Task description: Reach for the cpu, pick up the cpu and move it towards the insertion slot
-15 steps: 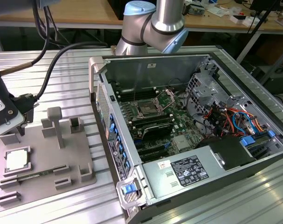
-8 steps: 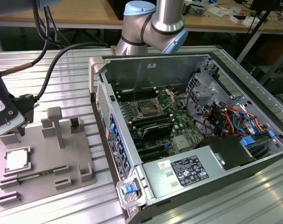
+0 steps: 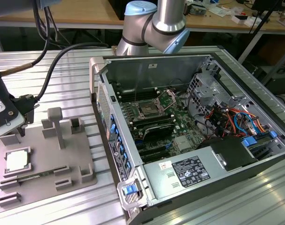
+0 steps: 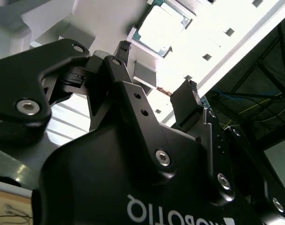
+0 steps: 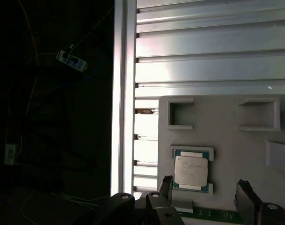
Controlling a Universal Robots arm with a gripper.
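The cpu (image 3: pixel 16 160) is a pale silvery square chip lying flat in a recess of the grey plastic tray (image 3: pixel 43 147) at the exterior view's left. My gripper (image 3: pixel 6 123) hangs just above the tray's far corner, close to the chip. In both wrist views its two black fingers stand apart with nothing between them: the gripper (image 5: pixel 204 188) is open beside the cpu (image 5: pixel 191 171) without touching it, and the gripper (image 4: pixel 158 66) does not yet frame the cpu (image 4: pixel 161 28). The insertion slot (image 3: pixel 147 110) is a dark socket with a metal frame on the motherboard inside the open case.
The open computer case (image 3: pixel 151 63) stands to the exterior view's right of the tray, its side wall between tray and socket. The tray has raised blocks (image 3: pixel 55 122) near the gripper. The arm's base (image 3: pixel 151 23) is behind the case. The ribbed metal table's edge (image 5: pixel 119 93) runs beside the tray.
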